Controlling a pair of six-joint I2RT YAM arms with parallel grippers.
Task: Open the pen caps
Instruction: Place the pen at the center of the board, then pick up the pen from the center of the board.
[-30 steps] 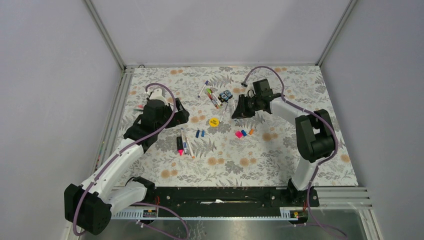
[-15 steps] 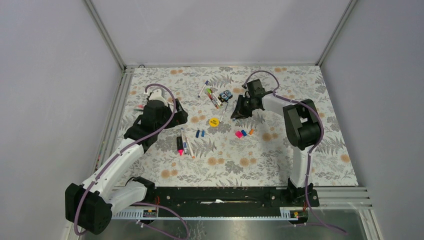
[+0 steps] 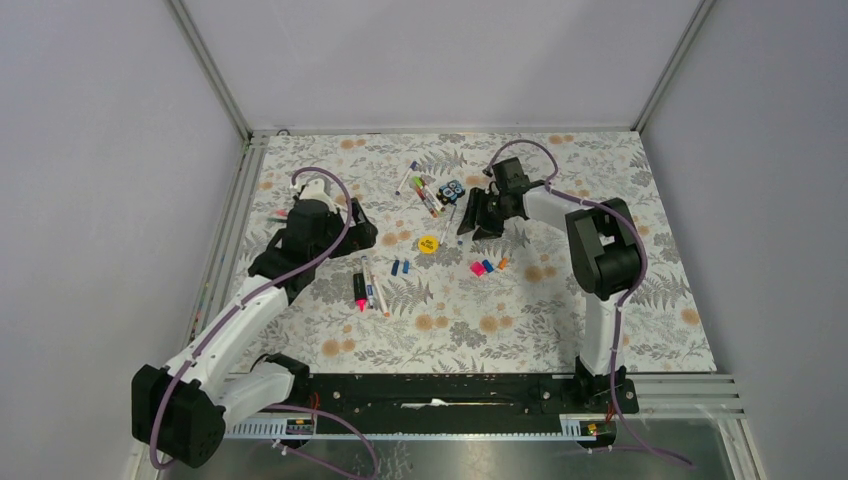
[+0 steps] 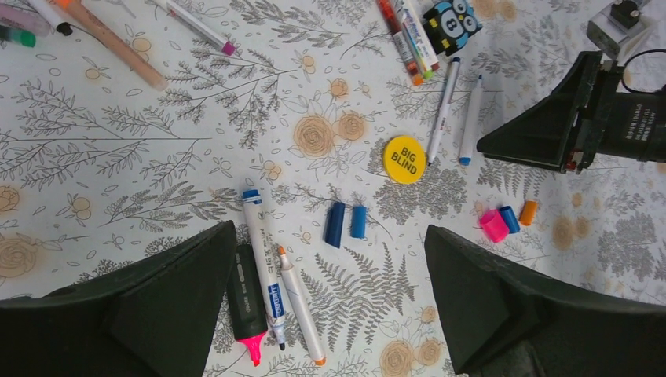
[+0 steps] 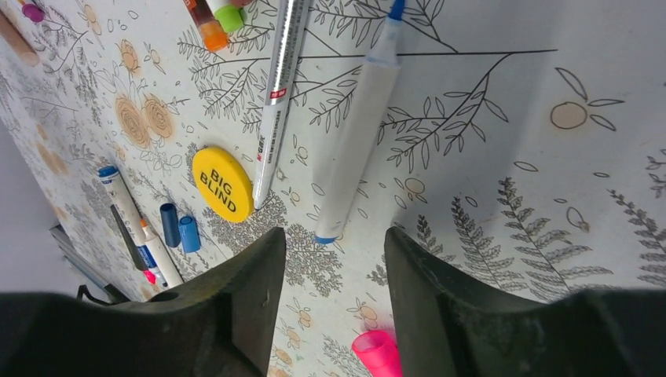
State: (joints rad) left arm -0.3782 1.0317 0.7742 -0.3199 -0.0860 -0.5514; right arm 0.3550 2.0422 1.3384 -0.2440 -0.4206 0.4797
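My left gripper (image 3: 365,235) (image 4: 330,232) is open and empty, hovering over three uncapped pens: a black-and-pink highlighter (image 4: 242,302), a blue-labelled pen (image 4: 263,267) and an orange-tipped pen (image 4: 300,310). Two loose blue pen caps (image 4: 346,222) (image 3: 399,267) lie beside them. My right gripper (image 3: 470,225) (image 5: 334,239) is open and empty, low over the near end of a white pen with blue ends (image 5: 357,133) (image 3: 458,215). A silver pen (image 5: 279,86) lies next to it. Pink (image 5: 375,349) (image 3: 477,268), blue (image 3: 488,266) and orange (image 3: 502,263) caps lie near the right gripper.
A yellow disc (image 3: 428,243) (image 4: 404,159) lies between the grippers. A bundle of pens (image 3: 427,195) and a black-and-blue block (image 3: 453,190) sit further back. More pens (image 4: 110,43) lie at the far left. Metal rails edge the patterned table (image 3: 560,320).
The right arm's elbow has swung in toward the left, and its gripper has shifted slightly left toward the two pens. The left arm has barely moved.
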